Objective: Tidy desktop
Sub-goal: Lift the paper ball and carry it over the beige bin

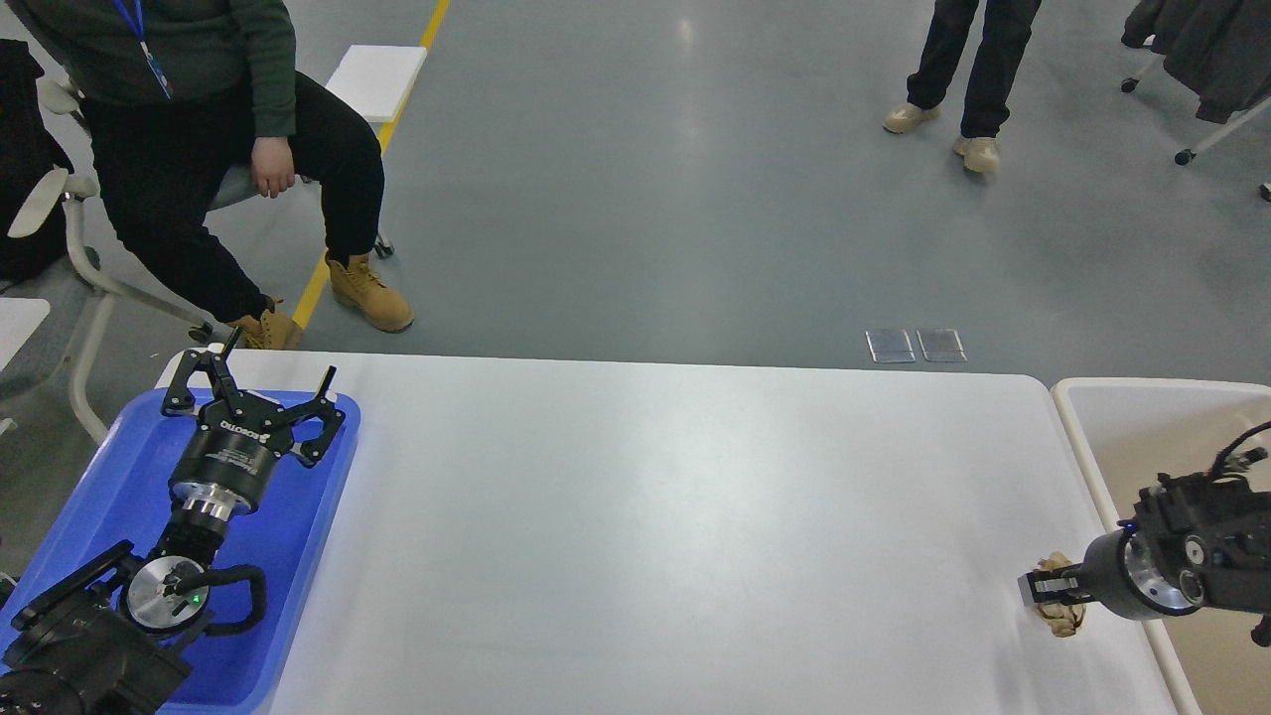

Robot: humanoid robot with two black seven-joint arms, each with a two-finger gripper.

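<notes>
The desktop is a wide white tabletop with rounded corners. My right gripper is at its right edge, low over the surface, shut on a small crumpled beige wad that shows above and below its fingers. My left gripper is open and empty, held over the far end of the blue tray at the table's left.
A beige bin with a cream rim stands just past the table's right edge. A seated person is beyond the far left corner. Another person's legs stand on the grey floor at the back right.
</notes>
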